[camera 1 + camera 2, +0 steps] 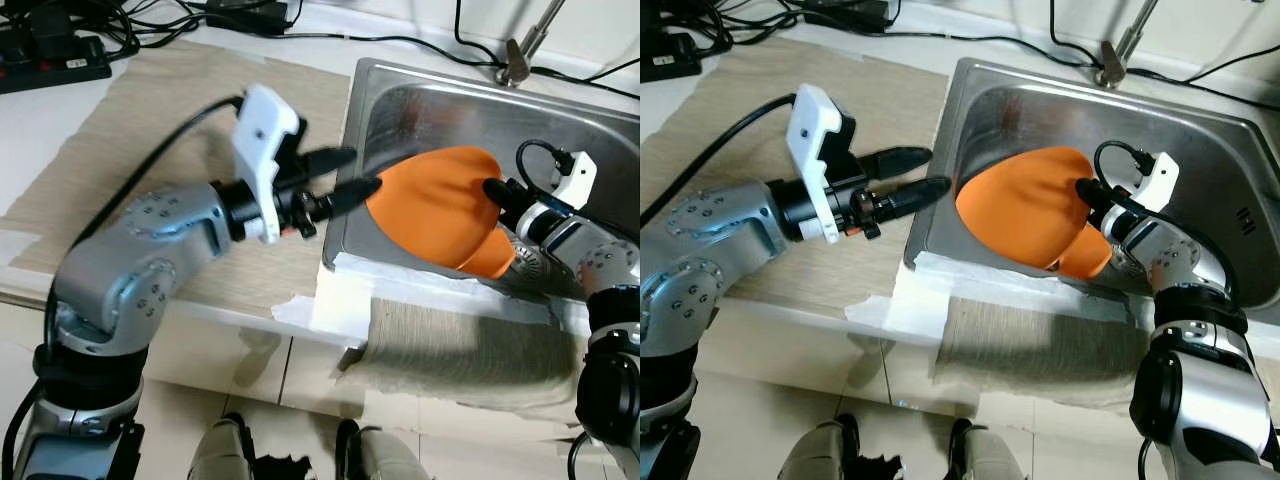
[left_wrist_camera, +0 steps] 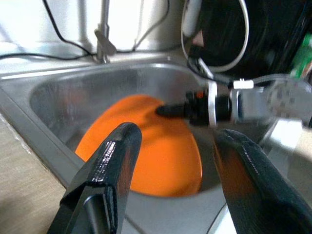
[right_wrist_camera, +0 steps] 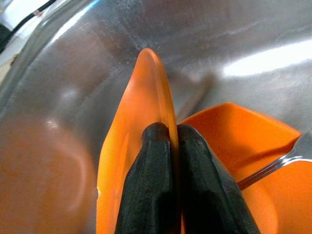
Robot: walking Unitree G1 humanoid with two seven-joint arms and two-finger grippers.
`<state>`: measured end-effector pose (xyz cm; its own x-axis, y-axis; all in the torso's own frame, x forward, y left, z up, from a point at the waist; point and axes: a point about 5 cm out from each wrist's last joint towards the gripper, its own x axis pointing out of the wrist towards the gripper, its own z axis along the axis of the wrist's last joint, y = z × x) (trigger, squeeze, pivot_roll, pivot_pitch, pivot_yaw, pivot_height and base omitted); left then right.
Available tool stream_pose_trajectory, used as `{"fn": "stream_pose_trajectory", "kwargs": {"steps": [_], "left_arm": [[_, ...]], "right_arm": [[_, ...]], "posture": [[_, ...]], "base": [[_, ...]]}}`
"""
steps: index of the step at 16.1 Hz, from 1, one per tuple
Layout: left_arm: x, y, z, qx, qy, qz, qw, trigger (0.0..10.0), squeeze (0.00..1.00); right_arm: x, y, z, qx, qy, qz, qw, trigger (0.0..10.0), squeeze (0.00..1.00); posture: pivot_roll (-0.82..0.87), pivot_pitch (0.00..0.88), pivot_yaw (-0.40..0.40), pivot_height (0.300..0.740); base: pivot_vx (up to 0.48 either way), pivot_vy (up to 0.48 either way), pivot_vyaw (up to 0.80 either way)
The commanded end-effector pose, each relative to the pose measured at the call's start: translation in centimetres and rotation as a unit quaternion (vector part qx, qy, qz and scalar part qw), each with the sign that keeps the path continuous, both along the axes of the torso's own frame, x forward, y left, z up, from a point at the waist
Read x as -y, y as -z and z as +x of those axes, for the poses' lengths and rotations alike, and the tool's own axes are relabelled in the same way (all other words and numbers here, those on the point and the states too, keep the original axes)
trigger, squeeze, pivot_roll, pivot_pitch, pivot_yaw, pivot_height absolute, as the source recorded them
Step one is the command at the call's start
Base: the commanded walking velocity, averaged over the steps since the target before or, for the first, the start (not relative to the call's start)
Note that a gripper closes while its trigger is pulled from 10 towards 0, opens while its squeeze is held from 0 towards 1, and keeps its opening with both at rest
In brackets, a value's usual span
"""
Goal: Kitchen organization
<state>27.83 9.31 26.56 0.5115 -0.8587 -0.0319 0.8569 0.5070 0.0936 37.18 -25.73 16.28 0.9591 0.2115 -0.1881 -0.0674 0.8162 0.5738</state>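
Your right gripper [image 3: 168,146] has both black fingers [image 3: 151,195] clamped on the thin rim of the orange plate [image 1: 435,205], one finger each side of the edge, plate held tilted up on edge inside the steel sink [image 1: 420,100]. Behind it in the right wrist view sits a second orange dish [image 3: 243,141] with a metal utensil [image 3: 278,165] lying in it, handle poking out; exact type too small to tell. Plate looks like rigid plastic, light, smooth and probably slippery if wet, so an edge pinch can let it swing or slide out; grip deeper past the rim if you can, keep the lift slow. Not fragile by the look of it, but it will clatter on steel. Your left gripper [image 1: 345,175] is spread wide, holding nothing, hovering at the left wall of the sink, fingertips just beside the plate's left edge, not touching as far as I can tell. It is lined up to take that free left rim for a two-handed carry. Sink is set in a counter with a beige mat [image 1: 170,110] to the left, white cloth [image 1: 345,295] over the near edge, faucet [image 1: 520,60] at the far side, cables and a power strip [image 1: 55,60] far left.
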Motion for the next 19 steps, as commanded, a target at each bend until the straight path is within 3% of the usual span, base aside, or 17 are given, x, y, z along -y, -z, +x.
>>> {"fn": "stream_pose_trajectory", "kwargs": {"steps": [1, 3, 4, 6, 11, 12, 13, 14, 15, 17, 18, 19], "left_arm": [[0.8, 0.7, -0.4, 0.006, 0.011, 0.026, 1.000, 10.0, 0.00], [1.1, 0.8, -0.3, 0.009, 0.001, 0.043, 0.999, 10.0, 0.00], [1.0, 0.8, -0.3, 0.010, 0.000, 0.044, 0.999, 10.0, 0.00], [0.6, 0.7, -0.3, 0.011, -0.005, 0.047, 0.999, 10.0, 0.00], [-0.7, 1.3, -0.1, 0.002, -0.022, 0.061, 0.998, 10.0, 0.00], [-1.0, 1.5, 0.0, 0.002, -0.026, 0.064, 0.998, 10.0, 0.00], [-1.3, 1.5, 0.2, 0.003, -0.035, 0.061, 0.998, 10.0, 0.00], [-1.6, 1.5, 0.4, 0.005, -0.053, 0.055, 0.997, 10.0, 0.00], [-1.8, 1.5, 0.5, 0.007, -0.063, 0.052, 0.997, 10.0, 0.00], [-3.5, 0.9, 1.0, 0.070, -0.175, 0.007, 0.982, 10.0, 0.00], [-4.1, 0.9, 1.0, 0.072, -0.199, 0.005, 0.977, 10.0, 0.00], [-5.4, 0.8, 1.1, 0.077, -0.253, -0.011, 0.964, 10.0, 0.00]], "right_arm": [[0.5, -0.6, 0.2, 0.010, 0.014, -0.025, 1.000, 0.0, 0.00], [0.0, -0.5, 0.5, 0.003, 0.005, -0.072, 0.997, 10.0, 0.00], [0.1, -0.5, 0.6, -0.001, 0.006, -0.089, 0.996, 10.0, 1.00], [0.8, -0.5, 0.5, -0.006, 0.016, -0.119, 0.993, 10.0, 1.00], [5.0, -1.2, -0.6, -0.026, 0.080, -0.196, 0.977, 10.0, 1.00], [5.7, -1.4, -0.9, -0.021, 0.085, -0.212, 0.973, 10.0, 0.84], [5.7, -1.8, -0.9, -0.001, 0.073, -0.224, 0.972, 10.0, 0.11], [5.0, -2.4, -0.7, 0.039, 0.053, -0.232, 0.970, 10.0, 0.00], [4.7, -2.8, -0.7, 0.060, 0.043, -0.235, 0.969, 10.0, 0.00], [1.0, -5.7, -1.3, 0.204, 0.031, -0.245, 0.947, 10.0, 0.00], [-0.3, -6.3, -1.8, 0.234, 0.019, -0.242, 0.941, 10.0, 0.00], [-3.0, -7.3, -3.1, 0.288, 0.001, -0.236, 0.928, 10.0, 0.00]], "posture": [[-0.14, 0.195, -0.103, 0.740], [-0.13, 0.202, -0.105, 0.740], [-0.13, 0.202, -0.105, 0.740], [-0.13, 0.202, -0.104, 0.740], [-0.15, 0.187, -0.083, 0.740], [-0.16, 0.181, -0.079, 0.740], [-0.16, 0.178, -0.077, 0.740], [-0.16, 0.171, -0.075, 0.740], [-0.16, 0.171, -0.075, 0.740], [-0.16, 0.153, -0.070, 0.740], [-0.16, 0.152, -0.066, 0.740], [-0.16, 0.154, -0.060, 0.740]], "base": [[0.000, 0.000, 0.00], [0.000, 0.000, 0.00], [0.000, 0.000, 0.00], [0.000, 0.000, 0.00], [0.000, 0.000, 0.00], [0.000, 0.000, 0.00], [0.000, 0.000, 0.00], [0.000, 0.000, 0.00], [0.000, 0.000, 0.00], [0.000, 0.000, 0.00], [0.000, 0.000, 0.00], [0.000, 0.000, 0.00]]}}
